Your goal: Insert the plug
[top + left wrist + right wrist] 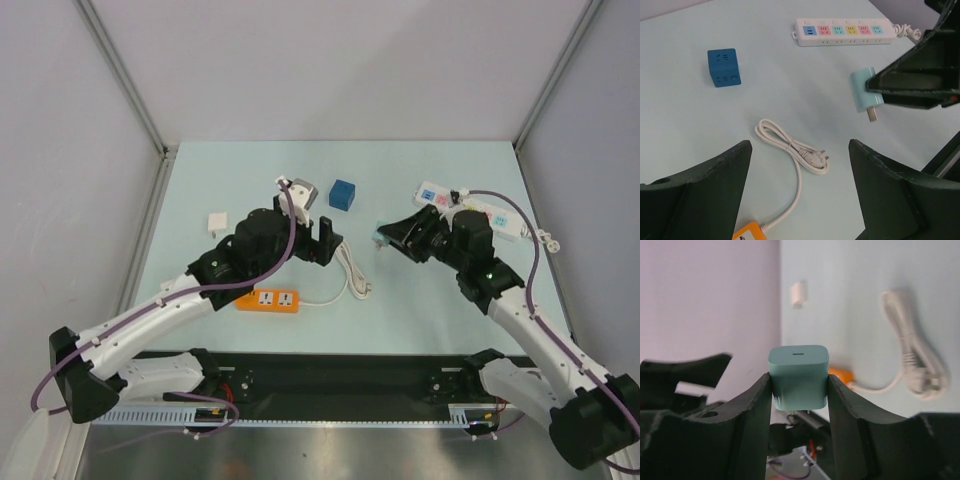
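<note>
The right tool (799, 382) is clamping the mint plug (799, 371) by its sides, mid-frame, off the bench (865, 290). The left tool (800, 170) is gaping wide, empty. Risk: the plug arriving tilted at the open left tool for the handover, and jamming or shoving it.

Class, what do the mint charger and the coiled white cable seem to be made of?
The charger: probably hard plastic, smooth satin mint shell, rounded edges; its prong looks metallic. The cable: seemingly flexible white rubbery plastic, lying in soft loops.
</note>
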Controlling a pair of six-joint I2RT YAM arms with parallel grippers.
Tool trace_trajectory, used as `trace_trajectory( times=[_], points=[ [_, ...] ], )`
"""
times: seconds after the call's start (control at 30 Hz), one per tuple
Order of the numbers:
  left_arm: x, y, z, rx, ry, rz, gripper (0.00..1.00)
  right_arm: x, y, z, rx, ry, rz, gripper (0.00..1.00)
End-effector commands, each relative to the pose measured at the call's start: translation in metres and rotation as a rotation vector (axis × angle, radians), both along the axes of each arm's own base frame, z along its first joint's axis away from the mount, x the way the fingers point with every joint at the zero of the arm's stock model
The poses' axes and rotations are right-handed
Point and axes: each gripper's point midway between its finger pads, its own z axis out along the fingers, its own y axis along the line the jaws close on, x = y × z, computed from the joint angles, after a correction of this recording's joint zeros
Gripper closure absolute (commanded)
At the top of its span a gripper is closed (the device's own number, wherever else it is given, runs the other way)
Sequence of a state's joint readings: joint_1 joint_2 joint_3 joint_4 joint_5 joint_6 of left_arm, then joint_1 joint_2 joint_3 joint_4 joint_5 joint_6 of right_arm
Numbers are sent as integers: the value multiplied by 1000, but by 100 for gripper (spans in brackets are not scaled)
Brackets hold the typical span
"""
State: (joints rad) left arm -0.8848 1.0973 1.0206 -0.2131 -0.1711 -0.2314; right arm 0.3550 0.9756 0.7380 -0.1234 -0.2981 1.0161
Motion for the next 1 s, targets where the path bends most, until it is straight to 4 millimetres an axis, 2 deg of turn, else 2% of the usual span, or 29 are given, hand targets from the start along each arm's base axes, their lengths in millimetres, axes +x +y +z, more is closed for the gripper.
trace_trajectory(
  times=[0.0,0.07,0.1,0.23,0.4,0.7,0.97],
  points=[
    [-4,0,34,-102,-56,-17,16,-16,31,41,240,-51,28,78],
    [-13,-3,39,-121,-95,-75,15,-19,39,57,291,-88,31,78],
    [-15,-5,46,-146,-123,-94,15,-25,51,65,316,-106,69,77],
    [-20,-5,43,-151,-145,-120,14,-37,74,83,390,-143,139,78],
    [-25,-11,43,-152,-157,-162,15,-36,83,97,457,-160,110,79],
    [-21,-11,37,-133,-156,-142,13,-35,91,108,510,-149,27,80],
    [-17,-14,32,-132,-136,-132,21,-45,106,104,592,-148,-8,80]
  ],
)
